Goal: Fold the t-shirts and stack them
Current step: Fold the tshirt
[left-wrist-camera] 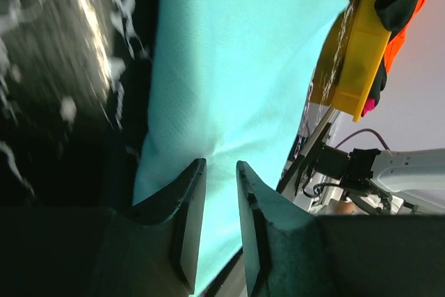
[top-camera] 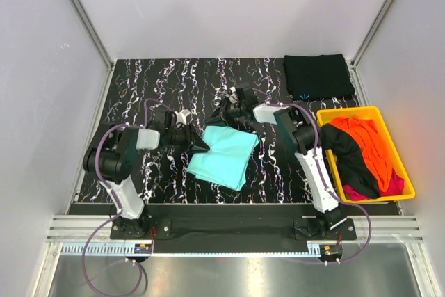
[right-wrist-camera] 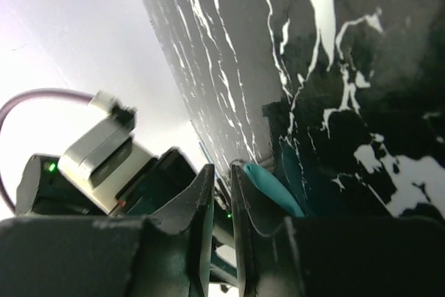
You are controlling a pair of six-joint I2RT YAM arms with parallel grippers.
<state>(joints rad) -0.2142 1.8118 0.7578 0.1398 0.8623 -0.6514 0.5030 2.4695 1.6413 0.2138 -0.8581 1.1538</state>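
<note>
A light teal t-shirt, folded into a rough rectangle, lies mid-table. My left gripper is at its left edge. In the left wrist view the jaws stand narrowly apart with teal cloth between them, creased at the tips. My right gripper is at the shirt's far corner. Its jaws are nearly together with nothing between them, and a teal fold lies beside one finger. A folded black t-shirt lies at the back right. An orange shirt, a black one and a magenta one lie in the bin.
The yellow plastic bin stands at the right edge of the table, and its side also shows in the left wrist view. The table top is black marble pattern, with grey walls on three sides.
</note>
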